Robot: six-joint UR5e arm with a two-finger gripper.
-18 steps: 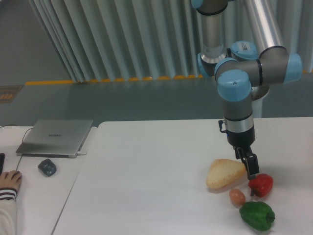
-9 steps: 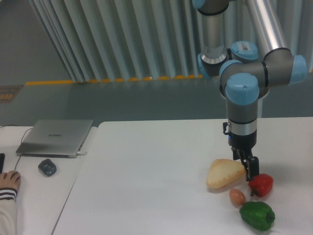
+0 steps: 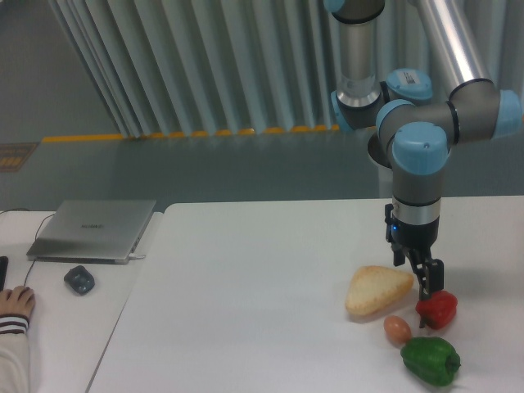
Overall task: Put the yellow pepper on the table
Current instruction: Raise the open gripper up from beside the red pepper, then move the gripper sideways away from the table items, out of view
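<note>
The yellow pepper is out of view in the camera frame. My gripper (image 3: 429, 286) hangs high over the right part of the white table (image 3: 246, 295). Its dark fingers point down well above the height of a red pepper (image 3: 439, 309) and a tan wedge-shaped pastry (image 3: 375, 289). The fingers overlap from this angle, but they are open. Nothing yellow shows between them.
A brown egg (image 3: 397, 329) and a green pepper (image 3: 430, 360) lie near the table's front right edge. A smaller desk on the left holds a laptop (image 3: 94, 229), a dark mouse (image 3: 79, 279) and a person's hand (image 3: 15, 301).
The arm's wrist has swung to the right and the gripper has shifted slightly right, staying high above the table. The objects on the table have not moved.
</note>
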